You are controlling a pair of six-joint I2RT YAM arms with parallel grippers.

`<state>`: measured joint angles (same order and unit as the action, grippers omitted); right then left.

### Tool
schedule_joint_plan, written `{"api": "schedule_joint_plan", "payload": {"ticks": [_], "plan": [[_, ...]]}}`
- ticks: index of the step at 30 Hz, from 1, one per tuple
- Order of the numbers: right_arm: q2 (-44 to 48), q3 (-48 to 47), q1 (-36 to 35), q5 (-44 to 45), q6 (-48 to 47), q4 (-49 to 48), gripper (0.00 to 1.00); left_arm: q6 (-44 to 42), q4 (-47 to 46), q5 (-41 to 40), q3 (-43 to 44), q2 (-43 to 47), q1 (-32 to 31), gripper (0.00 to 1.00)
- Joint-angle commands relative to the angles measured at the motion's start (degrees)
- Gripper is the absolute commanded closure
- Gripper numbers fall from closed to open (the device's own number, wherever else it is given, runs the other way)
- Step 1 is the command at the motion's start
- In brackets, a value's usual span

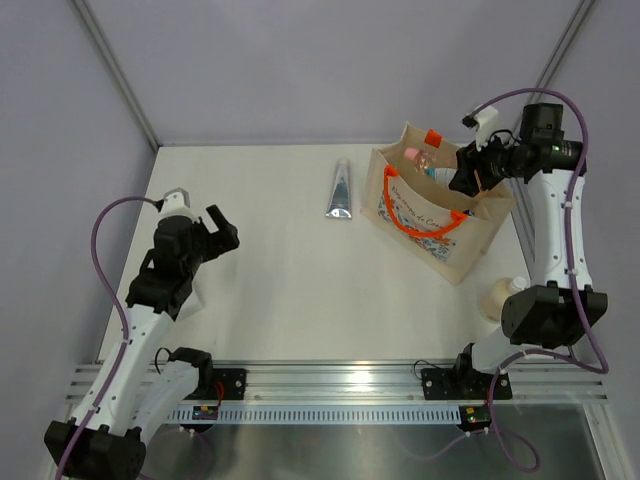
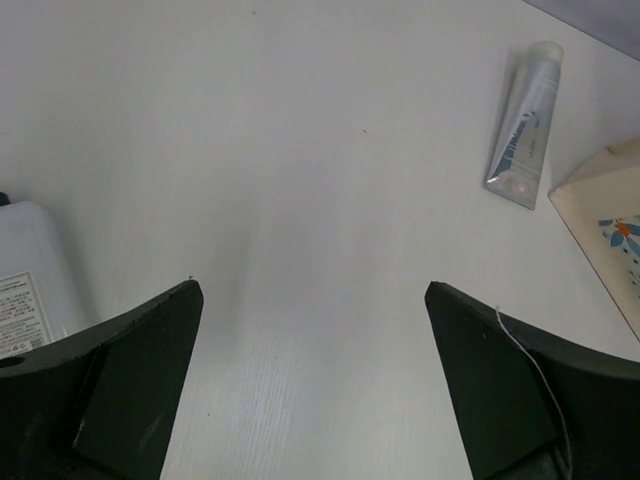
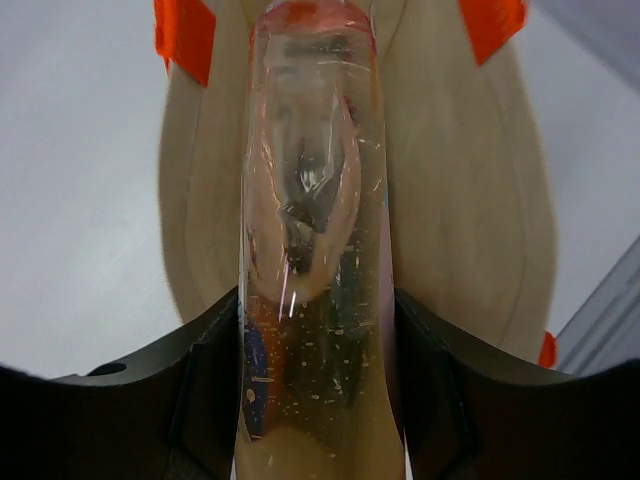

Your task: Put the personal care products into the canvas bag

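The canvas bag (image 1: 440, 215) stands upright at the back right, its orange handles (image 1: 432, 228) hanging over the near side. My right gripper (image 1: 465, 175) hovers over the bag's open mouth, shut on a clear peach-pink bottle (image 3: 310, 200) that points toward the bag's inner wall (image 3: 470, 200); in the top view the bottle (image 1: 425, 158) lies across the opening. A silver tube (image 1: 340, 190) lies flat on the table left of the bag, and shows too as the tube (image 2: 525, 130) in the left wrist view. My left gripper (image 1: 222, 232) stands open above bare table at the left, holding nothing.
A cream pump bottle (image 1: 503, 297) stands on the table by the right arm's lower link. A white bottle with a printed label (image 2: 30, 290) sits just left of my left fingers (image 2: 120, 380). Grey walls close the table at the back and sides.
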<state>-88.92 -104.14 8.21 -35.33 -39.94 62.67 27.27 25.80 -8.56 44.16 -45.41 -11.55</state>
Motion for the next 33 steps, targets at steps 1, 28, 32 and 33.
{"api": "schedule_joint_plan", "payload": {"ticks": [1, 28, 32, 33], "plan": [[-2.91, 0.16, -0.65, -2.02, -9.27, 3.94, 1.0, 4.18, 1.78, -10.04, -0.22, 0.76, 0.13, 0.01], [3.13, -10.22, -2.76, -6.92, 0.06, 4.29, 0.01, 13.43, 20.07, -22.63, 15.95, -33.51, 11.46, 0.01], [6.83, -3.98, -2.85, -18.69, -1.1, 3.95, 0.0, 11.85, 20.08, -25.9, 18.06, -37.29, 13.12, 0.01], [7.88, -2.49, -2.85, -19.85, -0.67, 3.42, 0.01, 11.41, 19.9, -25.81, 18.24, -38.34, 14.61, 0.01]]}}
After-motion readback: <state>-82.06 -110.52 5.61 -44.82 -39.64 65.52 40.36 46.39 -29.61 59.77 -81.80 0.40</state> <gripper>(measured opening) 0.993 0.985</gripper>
